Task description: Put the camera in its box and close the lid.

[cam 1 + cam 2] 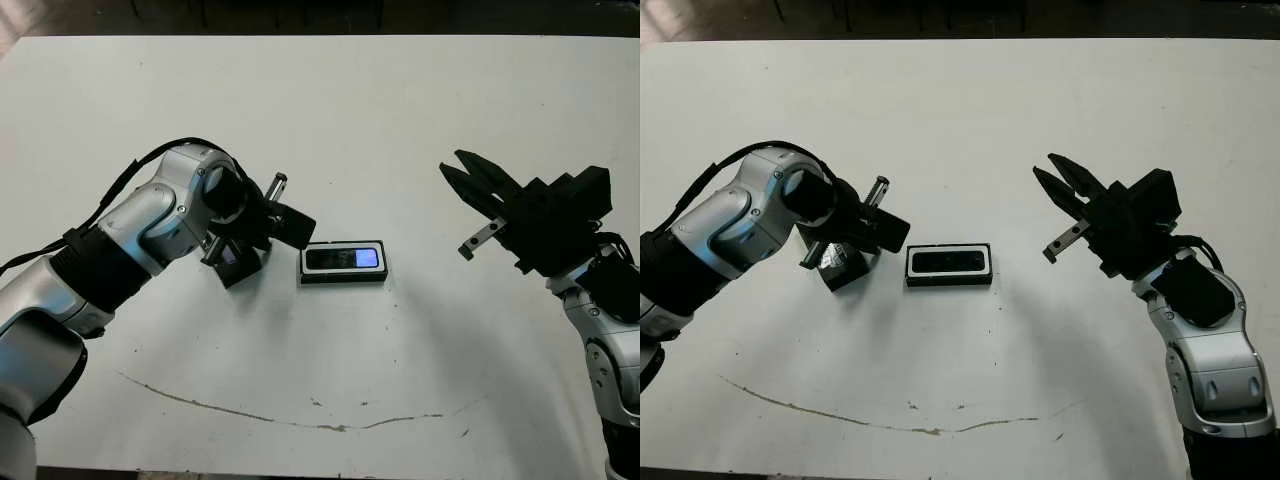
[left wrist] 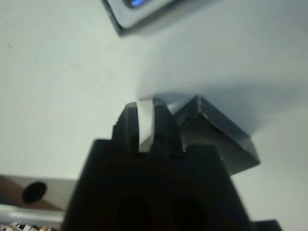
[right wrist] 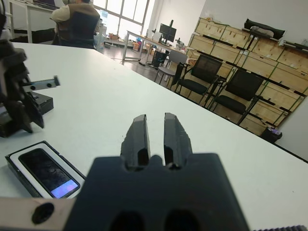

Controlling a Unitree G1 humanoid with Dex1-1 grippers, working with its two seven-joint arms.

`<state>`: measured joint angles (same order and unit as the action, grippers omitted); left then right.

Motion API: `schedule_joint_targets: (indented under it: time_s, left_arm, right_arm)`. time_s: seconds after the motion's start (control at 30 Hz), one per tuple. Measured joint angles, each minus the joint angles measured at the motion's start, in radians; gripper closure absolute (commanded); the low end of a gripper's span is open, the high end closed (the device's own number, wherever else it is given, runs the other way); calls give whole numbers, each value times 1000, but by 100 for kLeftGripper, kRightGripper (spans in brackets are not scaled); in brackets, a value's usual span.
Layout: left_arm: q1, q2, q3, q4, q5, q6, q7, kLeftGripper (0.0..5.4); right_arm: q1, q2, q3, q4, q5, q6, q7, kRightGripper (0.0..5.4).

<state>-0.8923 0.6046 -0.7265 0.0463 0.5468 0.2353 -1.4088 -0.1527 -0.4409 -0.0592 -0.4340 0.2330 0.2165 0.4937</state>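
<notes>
L gripper (image 1: 268, 222) hangs low over the table (image 1: 420, 100), fingers (image 2: 147, 126) nearly together w/ only a thin gap, clasping nothing. The lid (image 1: 232, 260) sits tilted just under and beside it. R gripper (image 1: 470, 185) is raised well to the right, its 2 fingers a little apart, empty. Between them, nearer the L, the box (image 1: 343, 262) lies flat w/ the camera (image 1: 345, 258) inside, screen up. A person (image 3: 74, 21) sits beyond the table.

Silver arms, black cables, joints
</notes>
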Motion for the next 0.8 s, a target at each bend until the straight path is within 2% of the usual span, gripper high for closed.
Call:
schedule_joint_targets:
  time_s: [0.27, 0.57, 0.8]
  left_arm:
    - [53, 93, 50, -194, -10, 57, -136, 540]
    - [119, 195, 67, -299, -17, 106, -197, 540]
    - [164, 268, 110, -341, -61, 97, -198, 540]
  right_arm:
    - [6, 0, 0, 0, 0, -2, 0, 538]
    - [5, -9, -3, 5, 0, -2, 1, 538]
    - [5, -12, -3, 10, -11, -2, 1, 538]
